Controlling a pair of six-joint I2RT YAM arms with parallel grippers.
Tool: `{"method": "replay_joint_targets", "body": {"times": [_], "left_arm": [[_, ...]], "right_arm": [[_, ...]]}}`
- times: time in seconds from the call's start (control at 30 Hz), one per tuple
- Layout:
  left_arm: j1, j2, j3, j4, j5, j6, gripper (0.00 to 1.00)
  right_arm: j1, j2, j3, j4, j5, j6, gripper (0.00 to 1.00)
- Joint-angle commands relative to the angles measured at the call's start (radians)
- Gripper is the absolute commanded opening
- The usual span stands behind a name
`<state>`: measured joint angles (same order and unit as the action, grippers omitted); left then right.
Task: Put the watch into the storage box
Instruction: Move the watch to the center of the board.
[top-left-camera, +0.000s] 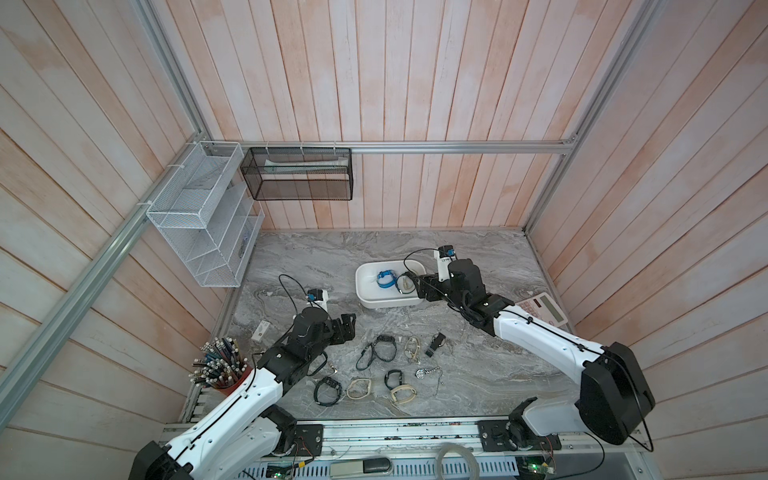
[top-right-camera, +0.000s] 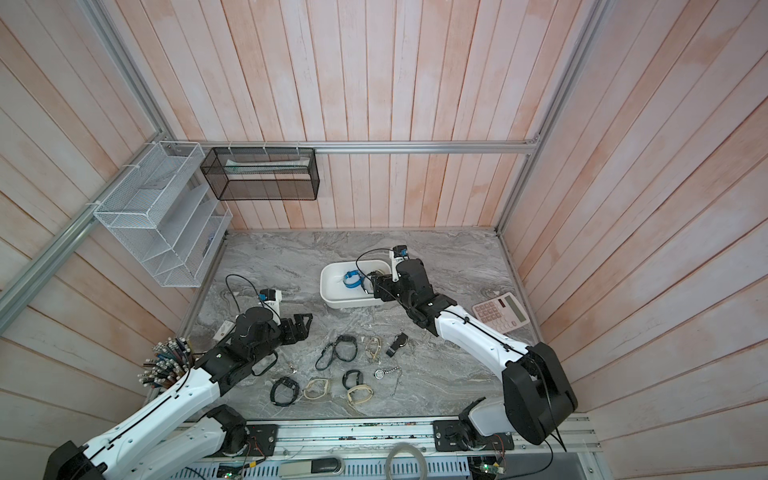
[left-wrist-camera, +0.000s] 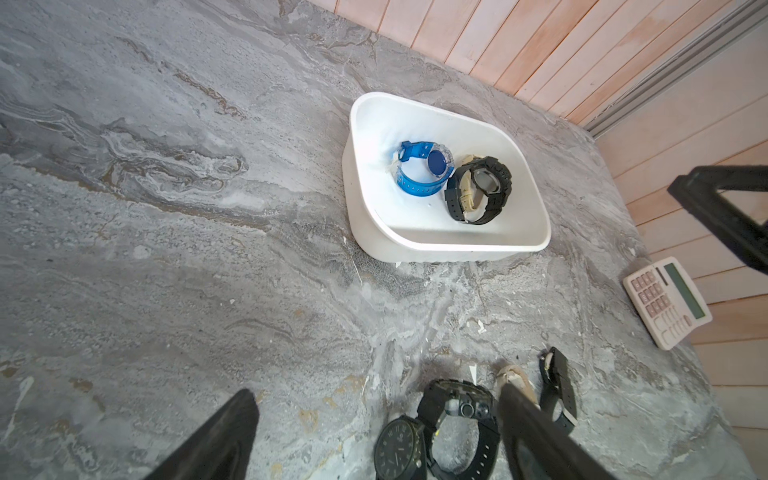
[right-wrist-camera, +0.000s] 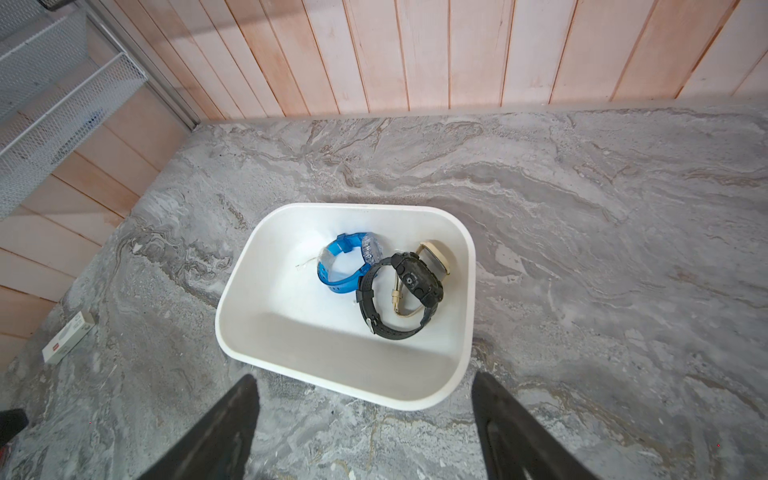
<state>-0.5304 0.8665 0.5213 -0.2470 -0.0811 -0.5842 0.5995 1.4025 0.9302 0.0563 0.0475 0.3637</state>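
Observation:
The white storage box (top-left-camera: 362, 296) (top-right-camera: 328, 291) (left-wrist-camera: 419, 249) (right-wrist-camera: 332, 380) stands at the back middle of the marble table. In it lie a blue watch (top-left-camera: 385, 278) (left-wrist-camera: 419, 168) (right-wrist-camera: 345, 264) and a black watch (left-wrist-camera: 478, 189) (right-wrist-camera: 399, 295) resting over a beige one (right-wrist-camera: 436, 253). My right gripper (top-left-camera: 410, 281) (top-right-camera: 374, 282) (right-wrist-camera: 365, 388) hangs open and empty over the box's near right edge. My left gripper (top-left-camera: 349, 326) (top-right-camera: 305, 324) (left-wrist-camera: 376, 395) is open and empty, just left of several loose watches (top-left-camera: 384, 347) (left-wrist-camera: 401, 449) on the table.
A pink calculator (top-left-camera: 544, 311) (left-wrist-camera: 667, 301) lies by the right wall. A cup of pencils (top-left-camera: 222, 365) stands at the front left, with a small white carton (top-left-camera: 261, 331) behind it. A white wire rack (top-left-camera: 203, 220) and a black mesh basket (top-left-camera: 297, 174) hang on the walls.

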Motion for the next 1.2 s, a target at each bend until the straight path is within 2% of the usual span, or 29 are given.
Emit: {"method": "replay_joint_targets", "body": {"times": [0.0, 0.37, 0.5, 0.77, 0.9, 1.17], "left_arm": [[0.004, -0.038, -0.015, -0.122, 0.003, -0.056, 0.87], [-0.021, -0.176, -0.04, -0.4, 0.036, -0.267, 0.68], [-0.123, -0.226, -0.04, -0.482, -0.04, -0.392, 0.65], [-0.347, -0.19, -0.012, -0.683, -0.192, -0.654, 0.59], [-0.395, -0.209, 0.009, -0.768, -0.228, -0.742, 0.58], [-0.407, -0.285, 0.022, -0.909, -0.233, -0.812, 0.53]], "right_arm": [[-0.006, 0.005, 0.018, 0.023, 0.01, 0.011, 0.82], [-0.005, 0.024, 0.025, 0.021, -0.012, 0.005, 0.82], [-0.006, 0.029, 0.031, 0.015, -0.013, 0.001, 0.83], [-0.005, 0.036, 0.039, 0.007, -0.017, -0.008, 0.82], [-0.006, 0.036, 0.037, 0.005, -0.014, -0.008, 0.82], [-0.005, 0.039, 0.032, 0.003, -0.01, -0.008, 0.82]]}}
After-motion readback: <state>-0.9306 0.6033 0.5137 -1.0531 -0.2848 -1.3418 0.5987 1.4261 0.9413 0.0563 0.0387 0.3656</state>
